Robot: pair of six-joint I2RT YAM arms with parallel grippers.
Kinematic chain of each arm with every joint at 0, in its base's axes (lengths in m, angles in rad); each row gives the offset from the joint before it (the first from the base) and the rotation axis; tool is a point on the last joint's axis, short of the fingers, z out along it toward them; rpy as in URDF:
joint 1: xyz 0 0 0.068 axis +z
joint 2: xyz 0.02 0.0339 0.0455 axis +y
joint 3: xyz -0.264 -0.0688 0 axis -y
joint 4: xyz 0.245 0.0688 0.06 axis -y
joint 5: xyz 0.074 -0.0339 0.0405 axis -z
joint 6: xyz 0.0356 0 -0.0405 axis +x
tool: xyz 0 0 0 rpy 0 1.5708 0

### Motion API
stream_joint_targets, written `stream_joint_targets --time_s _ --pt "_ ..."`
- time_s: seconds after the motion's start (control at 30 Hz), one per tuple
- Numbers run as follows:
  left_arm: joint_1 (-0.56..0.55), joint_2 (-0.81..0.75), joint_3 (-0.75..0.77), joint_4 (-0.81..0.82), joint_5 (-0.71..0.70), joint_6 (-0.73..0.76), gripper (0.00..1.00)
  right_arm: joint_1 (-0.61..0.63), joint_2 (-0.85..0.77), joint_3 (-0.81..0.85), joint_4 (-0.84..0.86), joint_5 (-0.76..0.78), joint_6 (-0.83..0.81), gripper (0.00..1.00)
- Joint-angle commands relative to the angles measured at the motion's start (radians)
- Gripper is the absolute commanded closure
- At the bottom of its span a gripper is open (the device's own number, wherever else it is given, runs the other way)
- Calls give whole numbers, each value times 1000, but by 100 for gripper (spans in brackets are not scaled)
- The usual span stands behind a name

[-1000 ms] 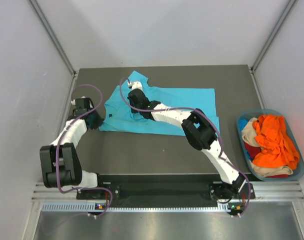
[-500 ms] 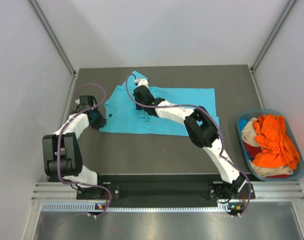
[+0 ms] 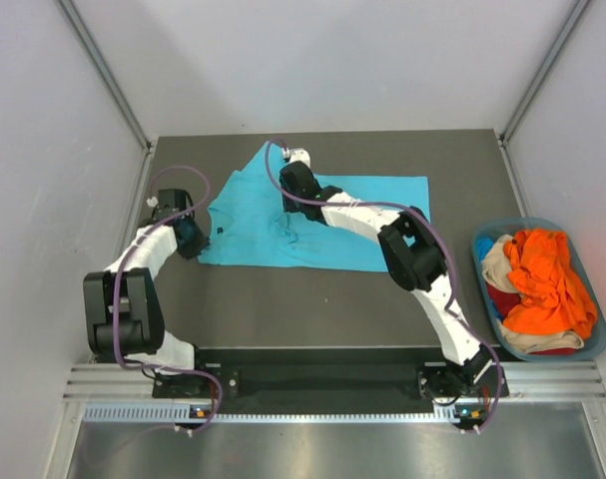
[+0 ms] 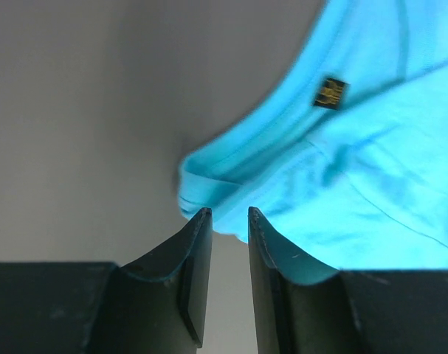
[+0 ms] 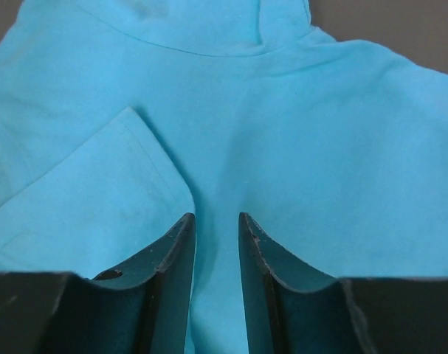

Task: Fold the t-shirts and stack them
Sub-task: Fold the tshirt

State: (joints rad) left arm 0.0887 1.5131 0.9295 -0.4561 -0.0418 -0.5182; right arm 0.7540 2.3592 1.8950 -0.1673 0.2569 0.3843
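On dark table (image 3: 283,309): blue-green shirt (image 3: 248,235) lies spread flat, toward back middle. Left gripper (image 4: 227,214) low at shirt's left edge. Its fingers a little apart, nothing between them; folded cloth edge just past tips. Right gripper (image 5: 215,217) over shirt near sleeve, fingers also a little apart, pinching nothing. Basket (image 3: 598,345) at table's right side holds orange shirt (image 3: 547,279), beige shirt (image 3: 494,261), red shirt (image 3: 502,299), all bunched up.
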Motion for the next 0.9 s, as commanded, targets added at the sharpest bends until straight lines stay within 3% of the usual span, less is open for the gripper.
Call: stream_joint_targets --time_s 0.0,0.17,0.33,0.4,0.87 --pt "-29 -71 31 22 87 -16 68 -5 -135 -11 -6 -33 -27 69" --pt "-37 -76 -49 146 290 -97 67 16 -193 -140 98 -214 -142 50" --pt "-38 -27 -86 200 321 -137 66 25 -178 -172 112 -239 -205 45" --pt "-37 -2 -86 197 281 -137 66 34 -160 -166 111 -234 -219 37" --pt "-38 67 -69 123 79 -117 67 67 -64 -129 97 -133 -272 40"
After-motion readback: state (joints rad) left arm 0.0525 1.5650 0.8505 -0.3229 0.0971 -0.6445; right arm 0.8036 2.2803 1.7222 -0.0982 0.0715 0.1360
